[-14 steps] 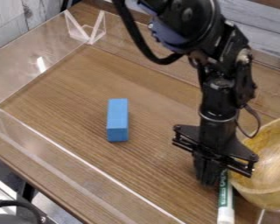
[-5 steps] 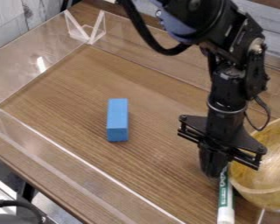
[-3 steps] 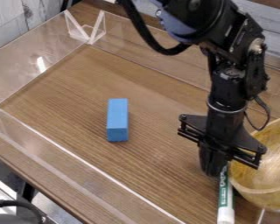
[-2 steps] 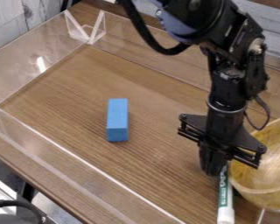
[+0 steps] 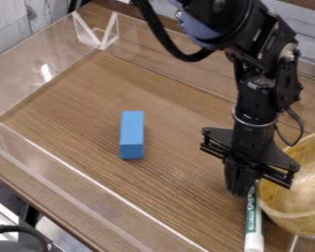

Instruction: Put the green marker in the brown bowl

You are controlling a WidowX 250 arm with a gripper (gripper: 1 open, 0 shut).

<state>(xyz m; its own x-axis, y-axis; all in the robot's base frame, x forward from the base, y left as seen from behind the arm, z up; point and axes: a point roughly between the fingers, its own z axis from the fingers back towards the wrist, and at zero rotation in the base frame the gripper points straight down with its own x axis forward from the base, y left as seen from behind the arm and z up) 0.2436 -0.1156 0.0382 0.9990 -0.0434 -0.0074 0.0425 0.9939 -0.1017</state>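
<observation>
1. The gripper [image 5: 248, 191] points straight down at the wooden table [image 5: 82, 108], with its black fingers drawn fully together beside the upper end of the green marker [image 5: 251, 219].
2. The fingertips are beside the marker's top and do not hold it, though the dark jaws hide the exact contact.
3. The marker (a slim white barrel with a green label) lies on the tabletop, running from under the gripper toward the near edge of the table, its lower end close to the bottom of the picture.
4. The brown bowl [image 5: 303, 193] sits just to the picture's right of the gripper and marker, partly cut off by the frame edge; its tan rim is close beside the fingers, and the marker lies outside it, along its left side.
5. Above the gripper, a black cross-shaped bracket [image 5: 250, 152] spans the wrist, and the black arm [image 5: 247, 59] rises from it toward the top of the picture, where cables loop around its upper joint.
6. 1 blue block [image 5: 131, 134] lies flat on the table well apart to the left of the gripper, its long side pointing roughly away from the camera.
7. A clear plastic wall [image 5: 42, 71] borders the table on the left and far sides, with 2 small angled clear supports at the far corner.
</observation>
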